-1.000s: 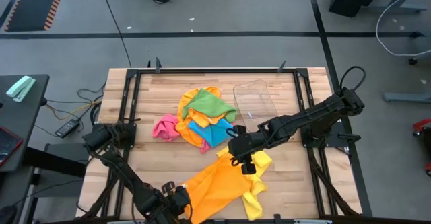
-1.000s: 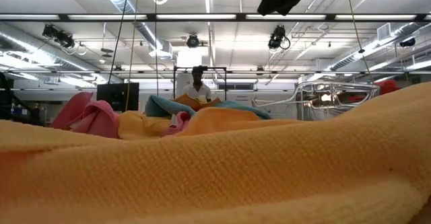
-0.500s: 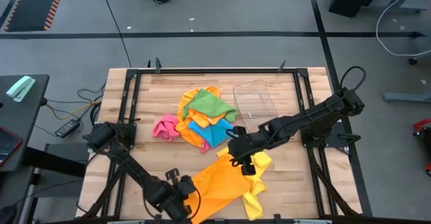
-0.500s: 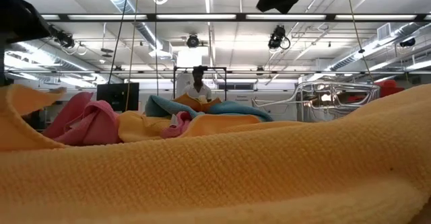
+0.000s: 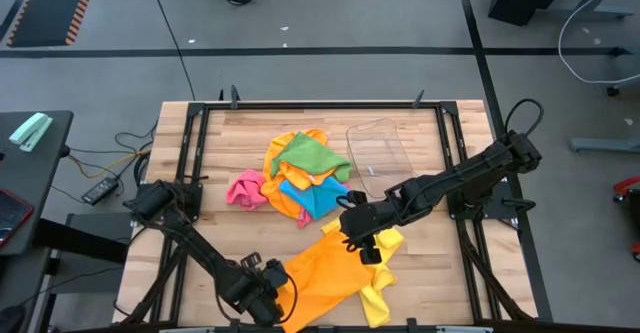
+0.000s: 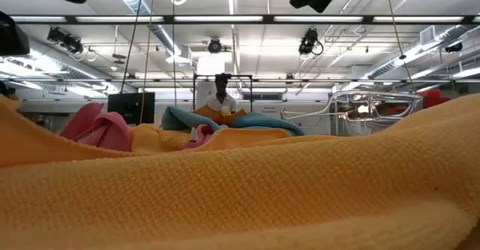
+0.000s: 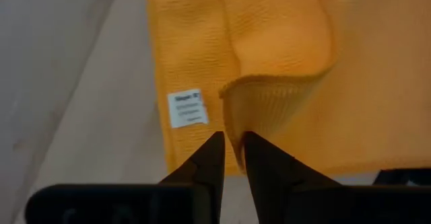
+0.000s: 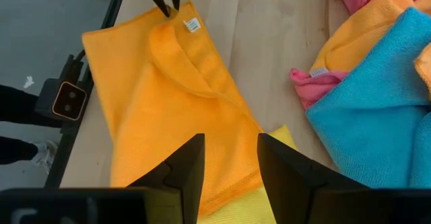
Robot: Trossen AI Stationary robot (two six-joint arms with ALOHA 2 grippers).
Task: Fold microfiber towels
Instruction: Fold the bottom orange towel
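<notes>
1. Step in hand, as judged: first fold of the orange towel [image 5: 325,273], spread at the near edge of the surface [image 5: 215,163], right of centre, over a yellow towel [image 5: 385,241] that shows at its right and near edges.
2. Left gripper [image 5: 272,295] low at the towel's near-left corner, beside the white label [image 7: 186,107]. Fingers [image 7: 207,163] parted by a narrow gap, with a raised curl of hem [image 7: 269,86] just ahead of the tips; no firm pinch visible, cloth apparently slack.
3. Right gripper [image 5: 362,241] at the towel's far-right corner, above the cloth. Fingers [image 8: 178,170] apart, nothing seen between them in the right wrist view; contact with the cloth not determinable.
4. Left arm reaching from the left side along the near edge, wrist low. Right arm extended from the right, angled towards centre.
5. Remaining towels, pink [image 5: 243,189], green [image 5: 310,156], blue [image 5: 318,195] and more orange, heaped at centre, far of the worked towel. Clear plastic tray [image 5: 378,148] just right of the heap.
6. Next move, as judged: secure hold on the near-left hem, then a carry of that edge across to the opposite edge, corners matched, far corner kept flat.
</notes>
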